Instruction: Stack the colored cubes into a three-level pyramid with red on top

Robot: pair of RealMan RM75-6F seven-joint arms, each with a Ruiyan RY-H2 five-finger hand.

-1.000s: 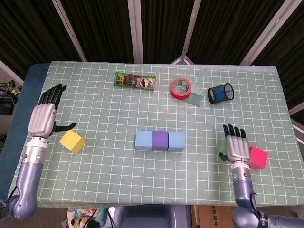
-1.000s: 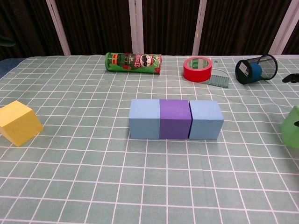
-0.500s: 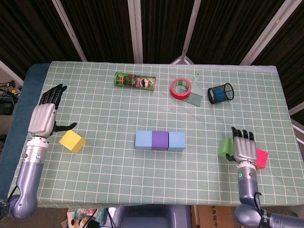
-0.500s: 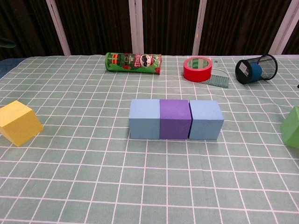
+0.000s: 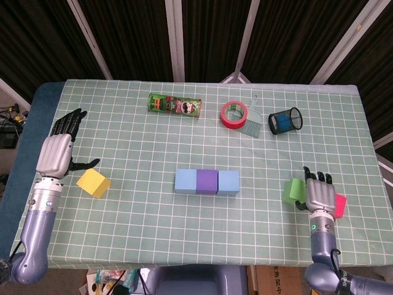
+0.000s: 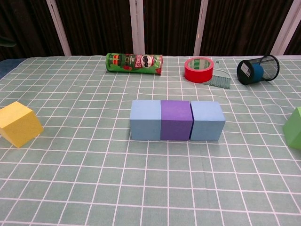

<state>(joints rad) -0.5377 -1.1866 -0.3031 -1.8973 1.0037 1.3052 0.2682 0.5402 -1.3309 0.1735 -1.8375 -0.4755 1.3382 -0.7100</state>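
Across the table [image 5: 153, 233], a green checked cloth with a white grid lies flat from edge to edge. At centre, the base row sits complete: left blue cube [image 5: 185, 182], purple cube [image 5: 207, 182] and right blue cube [image 5: 228, 182], faces touching, matte and square-edged. Over at the near right edge, the right hand [image 5: 320, 195] has moved mostly to the right since a second ago; it now sits lower, fingers [image 5: 314, 179] spread and holding nothing, between the green cube [image 5: 294, 191] and the red cube [image 5: 339, 204], covering much of the red one. The green cube shows more of its top than before. On the far left, the left hand [image 5: 56, 152] has not budged, fingers loose and empty, just beside the yellow cube [image 5: 93, 183], which rests turned at an angle. Along the back stand a chips can [image 5: 175, 105] lying on its side, a glossy red tape roll [image 5: 233, 115], a small grey brush [image 5: 250, 125] touching it, and a black mesh cup [image 5: 285, 120] tipped over.
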